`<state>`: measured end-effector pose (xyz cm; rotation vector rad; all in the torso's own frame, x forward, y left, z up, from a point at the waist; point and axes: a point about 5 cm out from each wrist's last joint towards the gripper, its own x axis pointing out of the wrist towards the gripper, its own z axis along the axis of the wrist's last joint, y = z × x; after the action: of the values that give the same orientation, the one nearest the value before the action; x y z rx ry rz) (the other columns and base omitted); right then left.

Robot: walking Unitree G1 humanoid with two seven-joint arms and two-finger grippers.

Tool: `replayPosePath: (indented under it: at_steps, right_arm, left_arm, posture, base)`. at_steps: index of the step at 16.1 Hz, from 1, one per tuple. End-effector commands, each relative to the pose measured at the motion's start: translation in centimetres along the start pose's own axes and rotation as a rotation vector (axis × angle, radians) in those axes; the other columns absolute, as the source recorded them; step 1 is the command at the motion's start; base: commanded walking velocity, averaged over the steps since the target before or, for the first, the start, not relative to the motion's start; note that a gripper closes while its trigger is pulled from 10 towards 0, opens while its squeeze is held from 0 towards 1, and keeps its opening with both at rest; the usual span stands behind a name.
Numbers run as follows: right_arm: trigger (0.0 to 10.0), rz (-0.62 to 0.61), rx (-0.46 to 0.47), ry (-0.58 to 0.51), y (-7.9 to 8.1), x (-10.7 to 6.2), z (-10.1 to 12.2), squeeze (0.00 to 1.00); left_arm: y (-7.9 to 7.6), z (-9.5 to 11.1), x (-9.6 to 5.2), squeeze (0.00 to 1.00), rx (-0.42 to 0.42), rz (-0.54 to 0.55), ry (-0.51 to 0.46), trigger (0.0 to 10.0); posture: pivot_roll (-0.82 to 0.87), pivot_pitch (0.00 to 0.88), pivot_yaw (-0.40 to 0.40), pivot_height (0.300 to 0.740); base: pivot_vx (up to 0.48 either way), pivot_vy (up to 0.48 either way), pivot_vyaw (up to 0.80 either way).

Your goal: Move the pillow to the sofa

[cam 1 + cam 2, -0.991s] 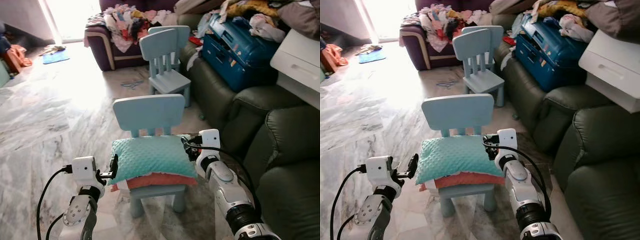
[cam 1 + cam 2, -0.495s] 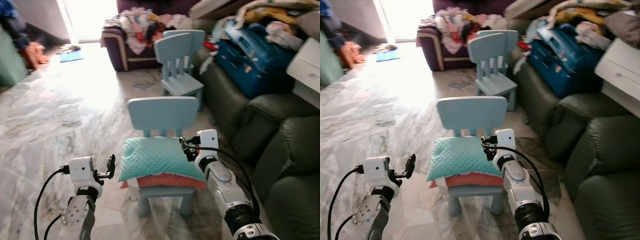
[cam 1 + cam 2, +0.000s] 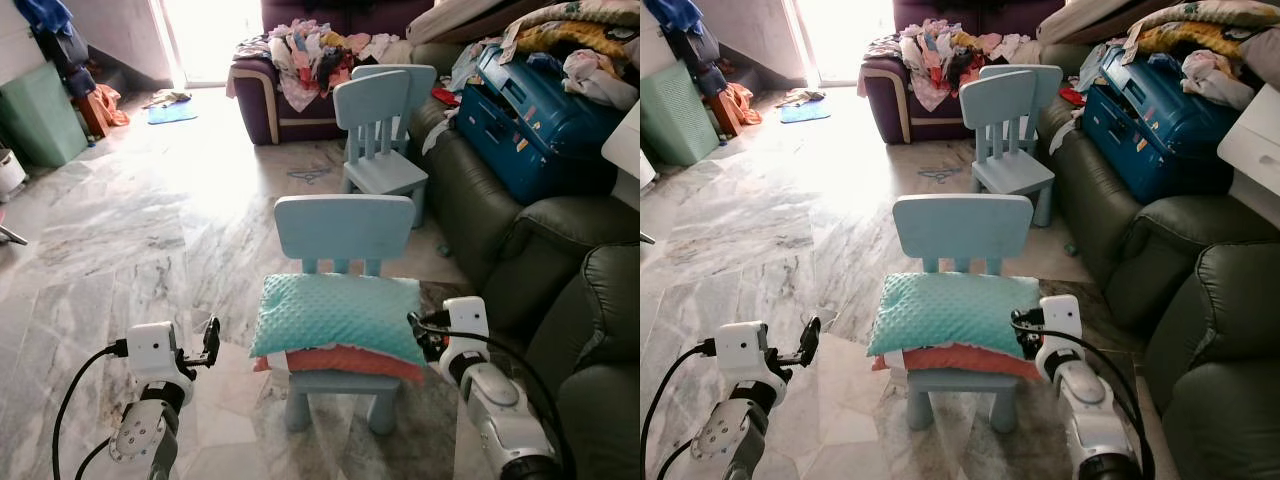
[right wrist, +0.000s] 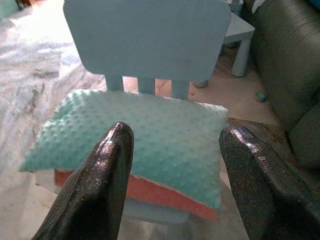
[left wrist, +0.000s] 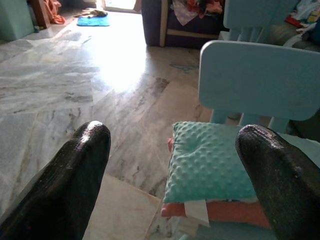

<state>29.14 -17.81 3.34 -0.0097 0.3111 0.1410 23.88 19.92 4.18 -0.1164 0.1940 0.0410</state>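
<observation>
- The dark green sofa [image 3: 520, 230] is seen along the right edge of the head views, its upper part loaded with a blue suitcase [image 3: 545, 110] and heaped clothes; only the lower right cushions appear free, so the drop is judged best aimed there.
- A marble floor [image 3: 120, 220] fills the left half of the frame, with a purple armchair [image 3: 290, 80] piled with laundry at top centre.
- A pale blue child's chair [image 3: 345, 225] stands at centre frame; a second, matching chair [image 3: 385, 130] is placed above it, just beside the sofa.
- The teal dimpled pillow [image 3: 338, 315] is shown lying flat on the centre chair's seat, stacked on an orange cushion [image 3: 350, 362]. For a clean lift, only the teal layer should be clamped at its two short ends, so that the orange one is left behind.
- The right gripper [image 4: 172, 165] is held at lower right, just beside the pillow's right end, fingers [image 4: 112, 165] spread wide and pointed across the pillow top; nothing is gripped.
- The left gripper [image 5: 172, 165] is held at lower left, apart from the pillow's left end, fingers [image 5: 85, 160] likewise spread and empty. Both forearms are raised forward, bracketing the chair; the left is judged to need closing in first.
</observation>
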Motion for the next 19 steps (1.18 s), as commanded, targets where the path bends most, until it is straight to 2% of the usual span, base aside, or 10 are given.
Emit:
replayPosePath:
  at_steps: [1, 2, 3, 7, 9, 11, 14, 16, 18, 19]
  right_arm:
    - [10.0, -0.021, 0.028, -0.023, 0.0, 0.0, 0.6, 0.00]
    - [10.0, -0.021, 0.028, -0.023, 0.0, 0.0, 0.6, 0.00]
    - [10.0, -0.010, 0.023, -0.028, 0.7, 0.2, 0.7, 0.00]
    - [10.0, -0.032, 0.030, -0.048, 0.7, 1.0, 1.9, 0.00]
    - [10.0, -0.059, 0.041, -0.056, 0.7, 1.3, 2.4, 0.00]
    - [10.0, -0.114, 0.053, -0.066, -0.1, 1.8, 2.9, 0.00]
    - [10.0, -0.234, 0.082, -0.111, -1.7, 1.0, 3.2, 0.00]
    - [10.0, -0.318, 0.090, -0.139, -2.9, -0.4, 2.6, 0.00]
    - [10.0, -0.374, 0.103, -0.146, -3.7, -1.4, 2.0, 0.00]
    - [10.0, -0.406, 0.104, -0.150, -4.3, -2.2, 1.7, 0.00]
  left_arm:
    - [0.4, -0.1, -0.2, 0.00, 0.012, 0.007, 0.004, 10.0]
    - [0.4, -0.1, -0.2, 0.00, 0.012, 0.007, 0.004, 10.0]
    - [0.4, -0.1, -0.2, 0.00, 0.012, 0.010, 0.003, 10.0]
    - [0.6, -0.2, -0.3, 0.00, 0.013, 0.020, 0.006, 10.0]
    - [1.1, -0.2, -0.5, 0.00, 0.012, 0.058, 0.001, 10.0]
    - [1.8, -0.3, -0.1, 0.00, -0.022, 0.118, 0.005, 10.0]
    - [0.4, 0.2, 2.0, 0.00, 0.004, 0.020, 0.022, 10.0]
    - [-0.8, 0.9, 4.0, 0.00, 0.019, -0.060, 0.034, 10.0]
    - [-1.9, 1.4, 5.4, 0.00, 0.029, -0.116, 0.043, 10.0]
    - [-3.0, 1.9, 6.2, 0.00, 0.042, -0.164, 0.045, 10.0]
  posture:
    - [-0.08, 0.000, 0.045, 0.740]
    - [-0.08, 0.000, 0.045, 0.740]
    - [-0.08, 0.000, 0.046, 0.740]
    - [-0.08, 0.000, 0.043, 0.740]
    - [-0.08, 0.000, 0.043, 0.740]
    - [-0.10, 0.000, 0.066, 0.740]
    - [-0.20, 0.000, 0.145, 0.740]
    - [-0.31, 0.000, 0.227, 0.740]
    - [-0.36, 0.000, 0.262, 0.740]
    - [-0.40, 0.000, 0.286, 0.740]
  base:
    - [0.000, 0.000, 0.00]
    - [0.000, 0.000, 0.00]
    - [0.000, 0.000, 0.00]
    - [0.000, 0.000, 0.00]
    - [0.000, 0.000, 0.00]
    - [0.000, 0.000, 0.00]
    - [0.000, 0.000, 0.00]
    - [0.000, 0.000, 0.00]
    - [0.000, 0.000, 0.00]
    - [0.000, 0.000, 0.00]
